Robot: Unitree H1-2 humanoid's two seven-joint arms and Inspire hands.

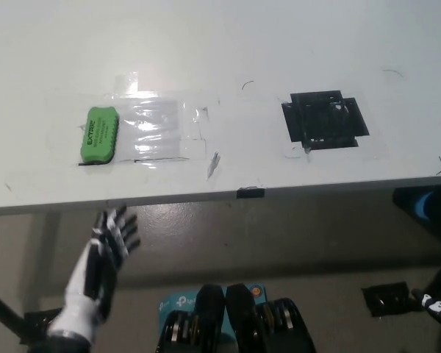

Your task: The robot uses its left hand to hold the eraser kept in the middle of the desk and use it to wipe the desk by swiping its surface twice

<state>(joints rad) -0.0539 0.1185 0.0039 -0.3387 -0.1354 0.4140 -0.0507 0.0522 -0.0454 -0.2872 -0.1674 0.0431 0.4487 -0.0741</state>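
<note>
While the left robot hand hangs open and empty below the surface edge, the eraser lies just ahead — long axis pointing away — nothing between.

This looks like a robotics lab or test room. Up ahead of the white left hand lies a plain white tabletop marked with a patch of clear tape and, farther to the hand's right, a square of black tape. Below the hand is a bare grey floor, like a workspace.
</note>
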